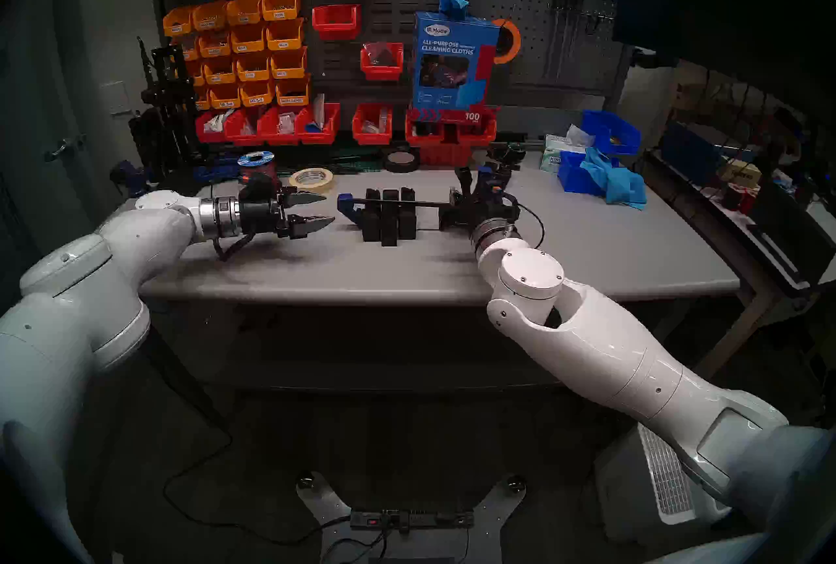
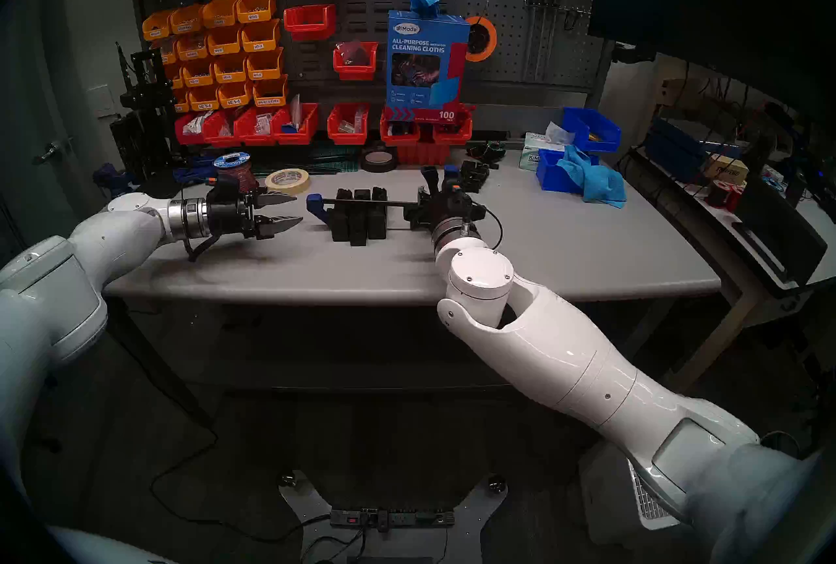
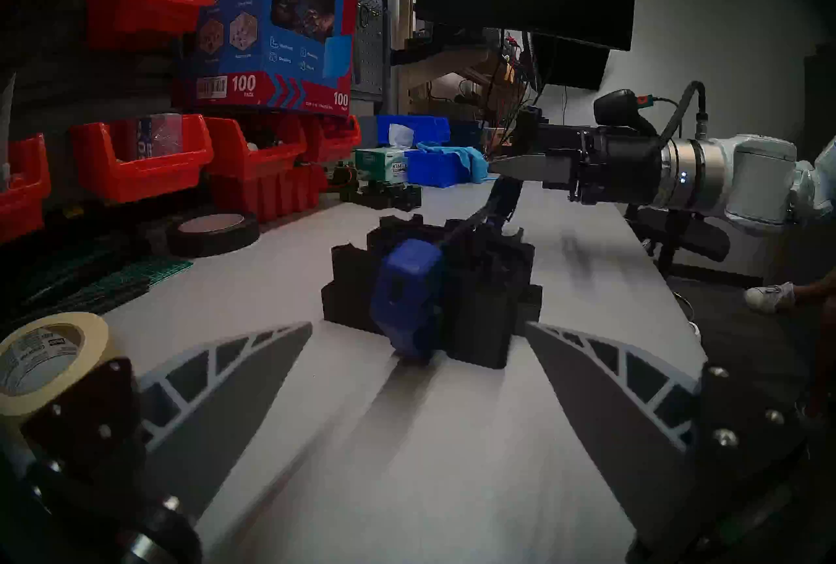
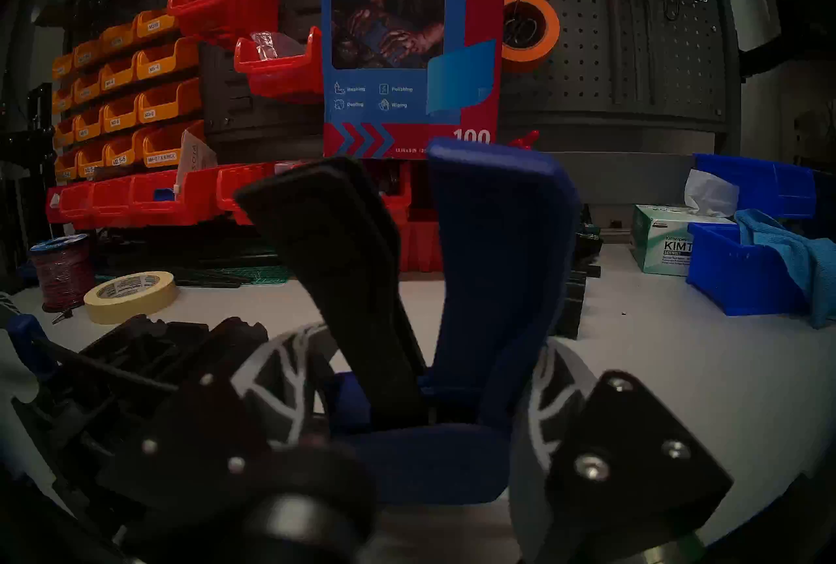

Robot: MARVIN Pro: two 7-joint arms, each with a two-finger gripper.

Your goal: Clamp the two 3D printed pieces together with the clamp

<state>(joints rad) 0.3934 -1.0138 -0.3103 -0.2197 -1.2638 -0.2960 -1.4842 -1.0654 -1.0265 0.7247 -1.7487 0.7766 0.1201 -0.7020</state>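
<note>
the blue bar clamp (image 1: 357, 205) lies with its bar running left-right over the two 3d printed pieces (image 1: 388, 217) mid-table, its handle squeezed in the right gripper (image 4: 407, 368), while the left gripper (image 1: 316, 212), jaws spread empty, faces its blue end jaw.

Head overview; wrists close, level

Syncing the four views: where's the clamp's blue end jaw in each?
Head stereo left: blue end jaw, centre, left of the two 3D printed pieces.
Head stereo right: centre-left, same side of the pieces.
Left wrist: centre, in front of the pieces.
Right wrist: far left edge, small but in view.
Shared landmark: cleaning cloths box, seen in all four views.
</note>
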